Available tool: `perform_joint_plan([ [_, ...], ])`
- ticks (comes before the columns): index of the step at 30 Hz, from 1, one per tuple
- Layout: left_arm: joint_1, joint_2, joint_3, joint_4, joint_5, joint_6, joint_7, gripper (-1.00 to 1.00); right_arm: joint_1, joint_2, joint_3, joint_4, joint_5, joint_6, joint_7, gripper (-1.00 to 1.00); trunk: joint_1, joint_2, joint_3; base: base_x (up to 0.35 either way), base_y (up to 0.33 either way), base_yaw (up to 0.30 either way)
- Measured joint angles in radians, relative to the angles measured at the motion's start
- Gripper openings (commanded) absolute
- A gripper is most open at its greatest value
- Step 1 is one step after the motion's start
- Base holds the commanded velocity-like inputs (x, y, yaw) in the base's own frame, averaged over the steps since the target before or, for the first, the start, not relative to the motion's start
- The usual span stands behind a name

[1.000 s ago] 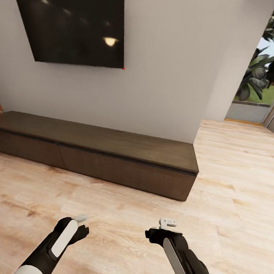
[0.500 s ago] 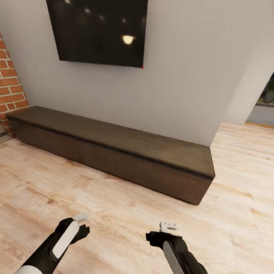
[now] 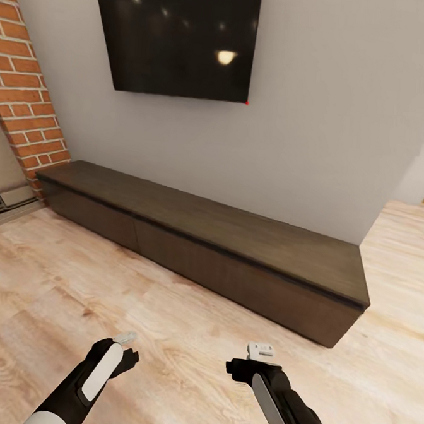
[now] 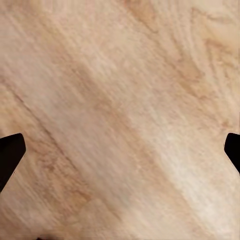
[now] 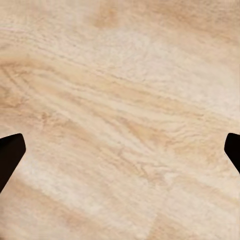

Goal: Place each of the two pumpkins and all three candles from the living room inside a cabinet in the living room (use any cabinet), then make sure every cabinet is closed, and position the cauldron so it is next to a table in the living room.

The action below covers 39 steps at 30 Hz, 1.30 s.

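Since a second ago my view has swung left: the cabinet [image 3: 234, 251] now runs further across the frame, a brick wall [image 3: 24, 97] has come in at the left, and the garden doorway has slid out at the right. Both arms hang low in front of me over the wooden floor [image 3: 73, 291]. My left hand [image 3: 126, 339] and right hand [image 3: 260, 350] both carry nothing; the wrist views show each pair of fingertips spread wide apart with bare floorboards between. Both cabinet drawers look closed, flat top bare, under the wall-mounted TV [image 3: 180, 39]. No pumpkins, candles or cauldron show, so I judge I'm searching. My worry: rolling on while turning could clip the cabinet's near corner with the base or the right arm, since I can't see my own footprint.
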Motion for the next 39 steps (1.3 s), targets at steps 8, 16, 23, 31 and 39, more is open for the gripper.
perform_joint_plan([
  [8,0.0,-0.001,0.0,0.001,0.0,0.0,0.001,1.0,0.0,0.0,0.0,0.0,0.0,0.0,0.0,1.0,0.0,0.0,-0.009,0.262,-0.001,0.227],
  [16,0.0,0.0,0.0,0.002,0.001,0.0,0.0,1.0,0.0,0.0,0.001,0.0,0.0,0.0,0.0,1.0,0.001,0.0,-0.018,0.024,0.0,0.227],
  [23,0.0,-0.001,0.0,0.002,0.001,0.0,0.0,1.0,0.0,0.0,0.003,0.0,0.0,-0.001,0.0,1.0,0.0,0.0,-0.025,0.096,0.0,0.227],
  [31,0.0,0.0,0.0,0.002,0.001,0.0,0.0,1.0,0.0,-0.005,0.003,0.0,0.0,-0.007,0.007,1.0,0.0,0.0,-0.034,0.065,0.007,0.223],
  [39,0.0,0.0,0.0,0.023,0.0,0.0,0.0,1.0,0.0,-0.002,0.003,0.017,0.0,-0.042,0.009,1.0,0.0,0.0,-0.037,0.279,0.098,0.104],
])
